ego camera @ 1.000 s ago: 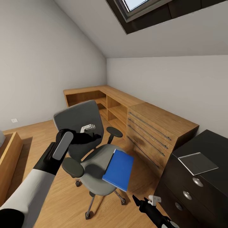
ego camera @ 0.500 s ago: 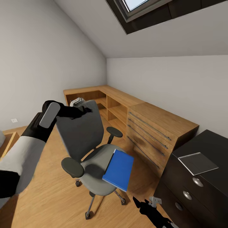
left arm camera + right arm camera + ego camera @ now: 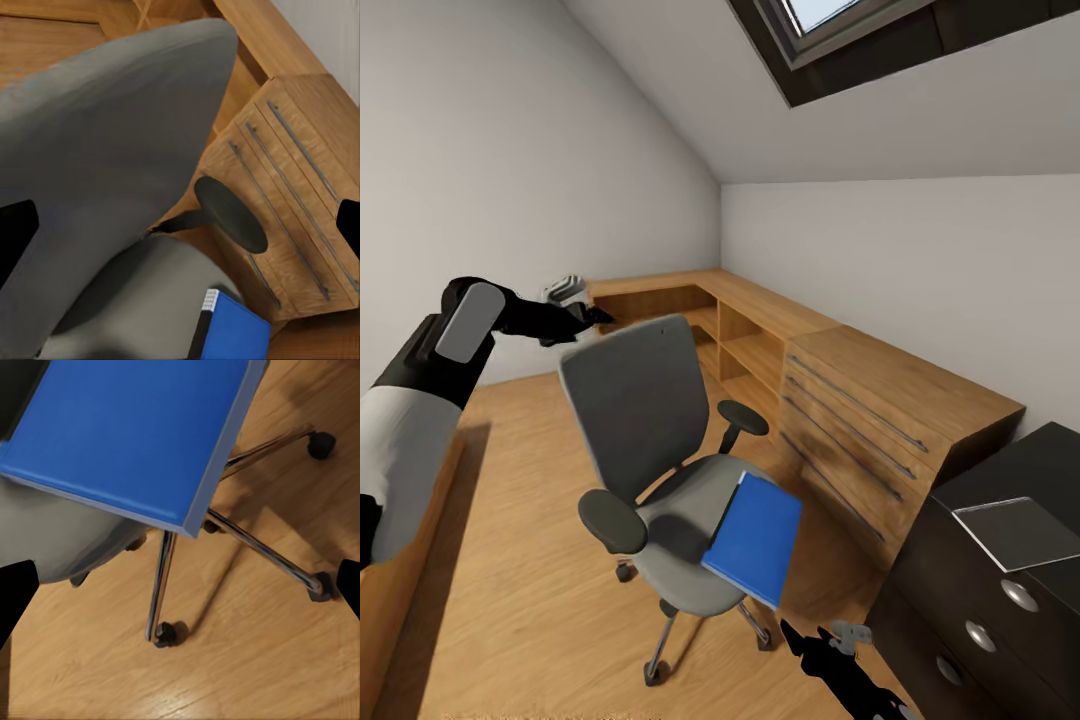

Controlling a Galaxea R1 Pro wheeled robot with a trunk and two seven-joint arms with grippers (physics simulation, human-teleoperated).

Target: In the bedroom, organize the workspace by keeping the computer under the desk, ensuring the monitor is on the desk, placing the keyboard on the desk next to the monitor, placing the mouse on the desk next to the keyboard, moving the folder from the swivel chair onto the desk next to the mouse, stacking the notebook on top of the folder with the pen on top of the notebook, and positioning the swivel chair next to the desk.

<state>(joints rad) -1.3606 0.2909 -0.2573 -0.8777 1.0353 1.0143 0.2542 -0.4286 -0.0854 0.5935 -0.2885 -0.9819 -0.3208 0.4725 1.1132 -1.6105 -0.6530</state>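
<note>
Folder (image 3: 756, 538) lies on the swivel chair (image 3: 650, 440) seat; left end effector (image 3: 575, 312) raised far-left, right end effector (image 3: 815, 640) low near; both spread wide, empty.

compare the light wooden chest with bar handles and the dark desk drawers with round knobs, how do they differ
The light wooden chest with long bar handles is pale, matte oak-coloured; the dark desk drawer unit with round silver knobs is near-black and glossy. The chest's handles are thin horizontal bars spanning each drawer; the desk's are small round knobs. The chest stands farther from the camera, joined to open wooden shelving; the desk sits nearer, carrying a flat grey item. Both stand along the same wall with drawers shut.
</note>
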